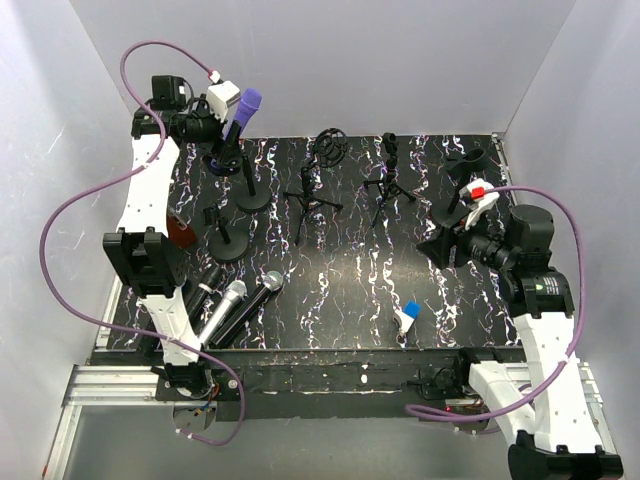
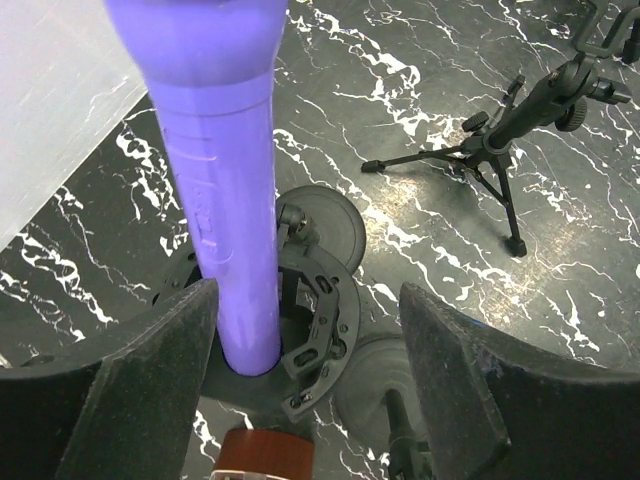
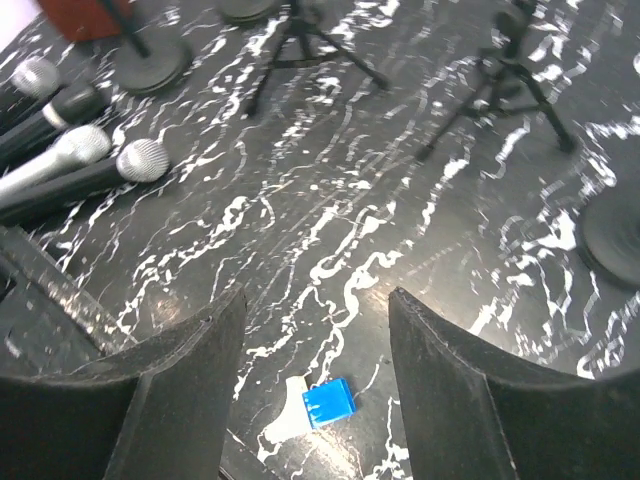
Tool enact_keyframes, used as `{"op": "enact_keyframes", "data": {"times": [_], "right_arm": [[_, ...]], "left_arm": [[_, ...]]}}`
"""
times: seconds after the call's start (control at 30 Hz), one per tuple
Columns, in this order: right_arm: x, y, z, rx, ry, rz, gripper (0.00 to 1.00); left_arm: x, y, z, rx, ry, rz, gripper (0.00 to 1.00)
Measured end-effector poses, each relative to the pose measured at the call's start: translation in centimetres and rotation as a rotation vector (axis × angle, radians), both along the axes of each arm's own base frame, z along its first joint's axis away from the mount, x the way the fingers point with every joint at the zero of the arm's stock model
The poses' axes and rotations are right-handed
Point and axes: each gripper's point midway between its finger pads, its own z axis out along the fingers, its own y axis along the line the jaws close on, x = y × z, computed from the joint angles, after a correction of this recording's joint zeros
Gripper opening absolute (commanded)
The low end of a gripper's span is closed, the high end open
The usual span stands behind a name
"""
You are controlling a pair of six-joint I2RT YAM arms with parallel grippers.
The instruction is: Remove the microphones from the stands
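From above, the purple microphone (image 1: 249,101) is standing in its stand (image 1: 228,158). Left wrist: the left gripper (image 2: 308,295) is straddling it just above the stand, jaws released, microphone close beside one finger. Right wrist: the right gripper (image 3: 315,300) is gaping, empty.

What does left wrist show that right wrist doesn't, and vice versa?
Left wrist only: the purple microphone seated in its stand clip, standing between the open jaws of the left gripper, nearer one finger. Right wrist only: loose microphones lying at the left, and a small blue-and-white item below the right gripper, which is open with nothing in it. Both: the black marbled table, a tripod stand and round stand bases.
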Motion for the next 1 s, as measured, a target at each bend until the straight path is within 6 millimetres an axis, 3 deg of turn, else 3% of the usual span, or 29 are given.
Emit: {"op": "enact_keyframes", "data": {"times": [0.1, 0.43, 0.7, 0.87, 1.0], "right_arm": [[-0.9, 2.0, 0.3, -0.007, -0.03, 0.111, 0.63], [-0.7, 3.4, -1.1, -0.008, 0.026, 0.186, 0.61], [-0.7, 3.5, -1.3, -0.007, 0.034, 0.19, 0.6], [-0.5, 3.5, -1.7, -0.007, 0.051, 0.19, 0.6], [-0.2, 3.6, -2.0, -0.007, 0.06, 0.194, 0.6]], "left_arm": [[0.4, -0.4, -0.5, 0.001, -0.002, -0.03, 0.69], [2.0, -0.2, -0.8, 0.036, -0.07, -0.064, 0.59], [3.1, 0.3, -1.0, 0.068, -0.107, -0.057, 0.6], [3.5, 0.6, -1.1, 0.119, -0.124, -0.093, 0.73], [4.3, 0.7, -1.5, 0.147, -0.134, -0.11, 0.68]]}}
